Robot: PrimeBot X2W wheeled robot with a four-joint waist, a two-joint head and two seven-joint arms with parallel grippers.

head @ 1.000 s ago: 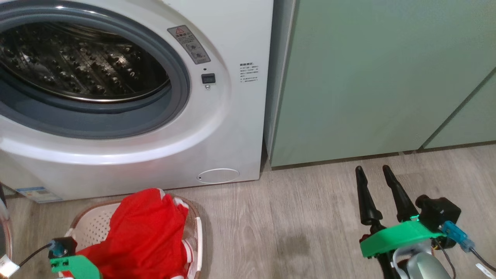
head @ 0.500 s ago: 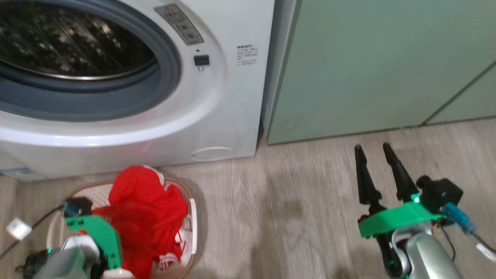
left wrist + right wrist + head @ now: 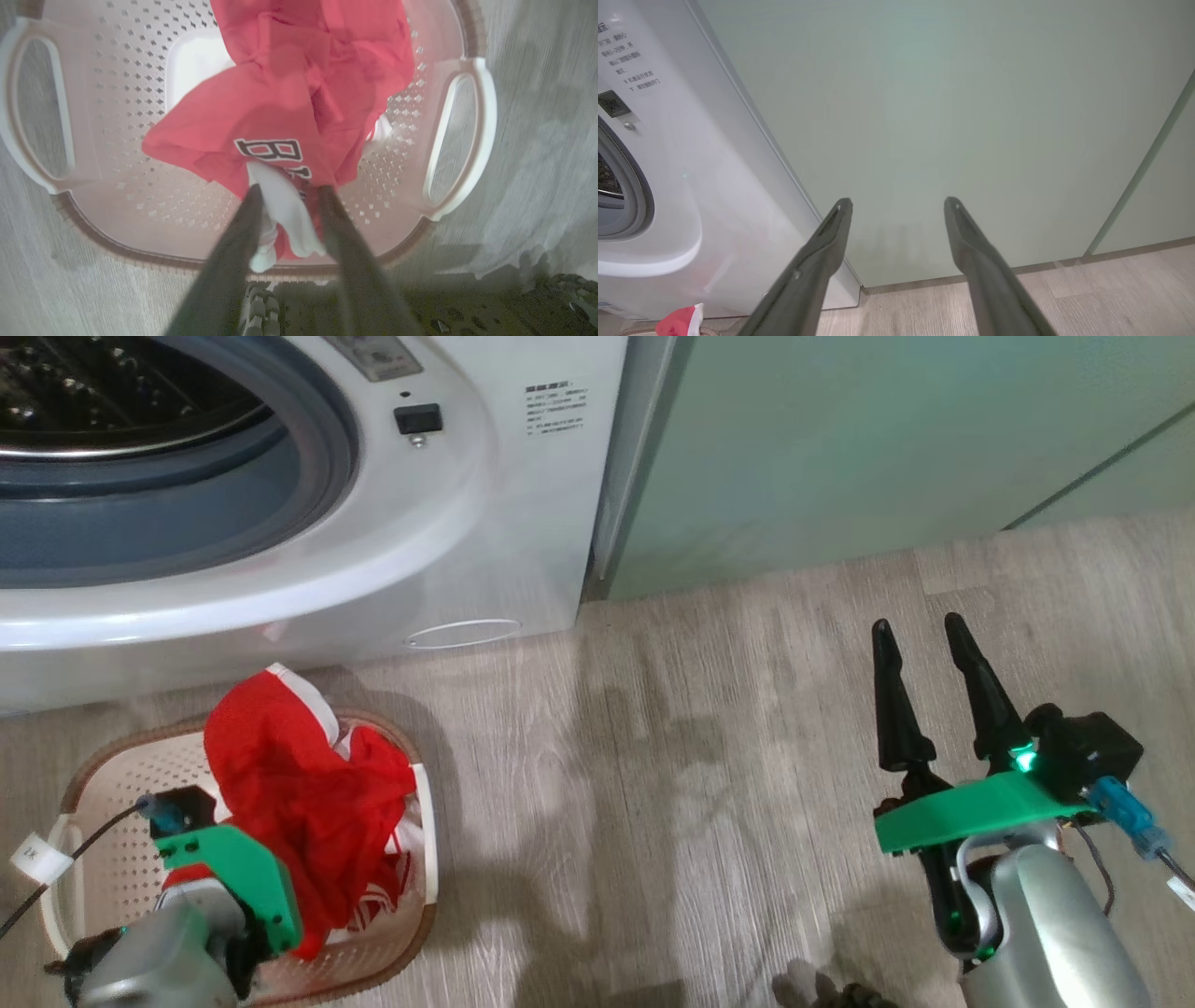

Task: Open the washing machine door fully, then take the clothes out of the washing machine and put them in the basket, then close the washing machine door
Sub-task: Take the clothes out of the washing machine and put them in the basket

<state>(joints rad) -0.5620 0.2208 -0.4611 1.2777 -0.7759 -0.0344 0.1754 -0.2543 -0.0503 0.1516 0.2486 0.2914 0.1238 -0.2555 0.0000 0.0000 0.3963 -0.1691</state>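
Note:
The red clothes hang bunched over the cream basket, which stands on the floor in front of the white washing machine. The machine's opening is uncovered and shows the grey gasket and the drum; the washing machine door is out of view. In the left wrist view my left gripper is above the basket, its fingers parted, with white trim of the clothes lying between them. My right gripper is over the floor to the right, open and empty. In its own view that gripper faces the cabinets.
Flat pale-green cabinets stand right of the machine, down to the floor. Wooden floor stretches between the basket and my right arm. A cable with a white tag trails by the basket's left handle.
The head camera has tilted down. My left arm has come in over the basket with the clothes, and its fingers have parted. The right gripper has stayed open.

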